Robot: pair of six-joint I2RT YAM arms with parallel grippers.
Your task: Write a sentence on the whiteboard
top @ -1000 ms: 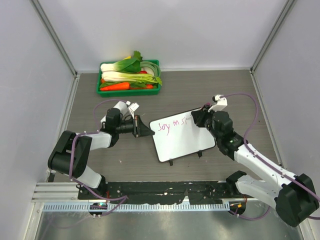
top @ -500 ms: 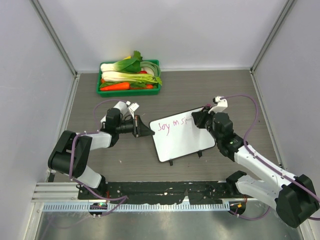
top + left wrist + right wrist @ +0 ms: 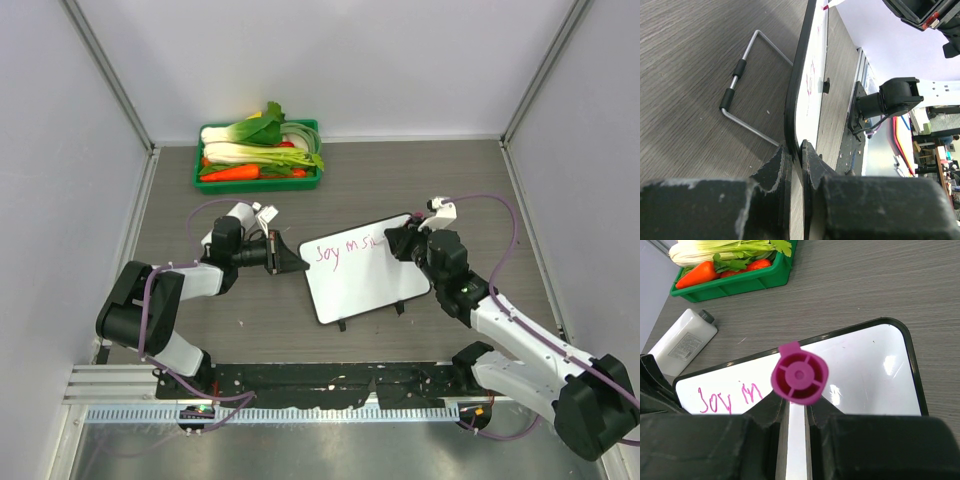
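The whiteboard (image 3: 365, 285) stands tilted on the table's middle, propped on a wire stand (image 3: 740, 85). My left gripper (image 3: 290, 257) is shut on its left edge; in the left wrist view the fingers (image 3: 796, 155) pinch the board's dark rim (image 3: 801, 75). Pink handwriting, the sentence (image 3: 345, 247), runs along the board's top line and reads as "Joy m" (image 3: 730, 397) in the right wrist view. My right gripper (image 3: 398, 240) is shut on a pink marker (image 3: 800, 373), held end-on over the board (image 3: 865, 385). The marker's tip is hidden.
A green tray (image 3: 258, 183) of vegetables sits at the back left, also visible as a tray (image 3: 735, 282) in the right wrist view. A white bottle (image 3: 682, 340) lies beside the board's left end. Grey walls enclose the table on three sides.
My right gripper with the marker has slid slightly down the board, and the pink writing has grown a little. The left gripper and board have not moved.
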